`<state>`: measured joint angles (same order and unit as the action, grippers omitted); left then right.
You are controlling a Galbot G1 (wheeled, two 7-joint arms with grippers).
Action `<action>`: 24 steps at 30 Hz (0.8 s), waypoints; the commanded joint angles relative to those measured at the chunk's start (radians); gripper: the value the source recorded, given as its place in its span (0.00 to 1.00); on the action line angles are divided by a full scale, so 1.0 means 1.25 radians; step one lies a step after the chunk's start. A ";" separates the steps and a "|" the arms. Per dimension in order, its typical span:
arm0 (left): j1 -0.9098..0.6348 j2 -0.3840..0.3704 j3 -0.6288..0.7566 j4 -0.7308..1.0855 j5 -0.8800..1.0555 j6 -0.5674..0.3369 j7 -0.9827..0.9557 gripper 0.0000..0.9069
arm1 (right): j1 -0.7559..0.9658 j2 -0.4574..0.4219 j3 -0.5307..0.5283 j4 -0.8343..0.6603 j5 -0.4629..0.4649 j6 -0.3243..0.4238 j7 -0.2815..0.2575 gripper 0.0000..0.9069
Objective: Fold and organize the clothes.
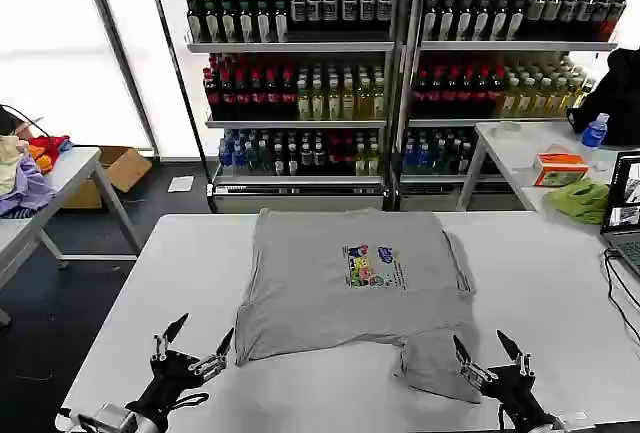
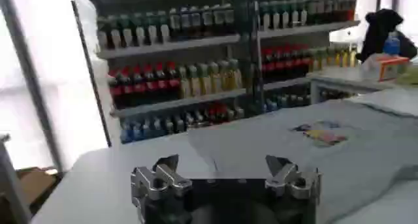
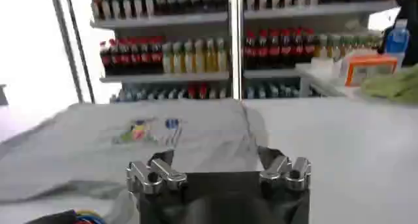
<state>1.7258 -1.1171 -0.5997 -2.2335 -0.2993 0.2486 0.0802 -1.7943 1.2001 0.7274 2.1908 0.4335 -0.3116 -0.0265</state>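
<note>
White table [image 1: 560, 283], bottle shelves behind. Left gripper [image 1: 192, 341] spread wide, empty, off shirt's near-left corner. Grey shirt [image 1: 340, 288] flat mid-table, right sleeve crumpled. Right gripper [image 1: 487, 349] wide, empty, over that sleeve. Risk: pinching doubled sleeve layers, fold skews.

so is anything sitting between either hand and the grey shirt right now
Nothing visible does. The grey shirt lies flat on the white table. The left hand hovers open by its near left corner, and the right hand hovers open at the near right sleeve, with bare tabletop or cloth directly ahead of each.
</note>
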 commanded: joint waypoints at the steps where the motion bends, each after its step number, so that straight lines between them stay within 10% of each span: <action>1: -0.055 0.085 0.082 0.016 -0.089 0.174 0.001 1.00 | 0.000 -0.008 -0.003 0.019 -0.014 -0.128 0.043 1.00; 17: -0.134 0.047 0.144 0.103 -0.122 0.185 -0.042 1.00 | 0.022 0.026 -0.061 -0.002 0.013 -0.153 0.077 1.00; 19: -0.135 0.038 0.151 0.107 -0.119 0.183 -0.044 1.00 | 0.019 0.028 -0.067 -0.001 0.011 -0.153 0.075 0.68; 21: -0.141 0.033 0.155 0.119 -0.115 0.180 -0.044 1.00 | 0.012 0.027 -0.071 -0.003 0.005 -0.151 0.067 0.10; 24: -0.157 0.026 0.157 0.146 -0.071 0.163 -0.043 0.94 | -0.005 0.026 -0.080 -0.002 -0.009 -0.139 0.053 0.00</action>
<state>1.5625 -1.0794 -0.4271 -2.1007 -0.4165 0.4436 0.0334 -1.7979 1.2316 0.6387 2.1895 0.4199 -0.4629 0.0349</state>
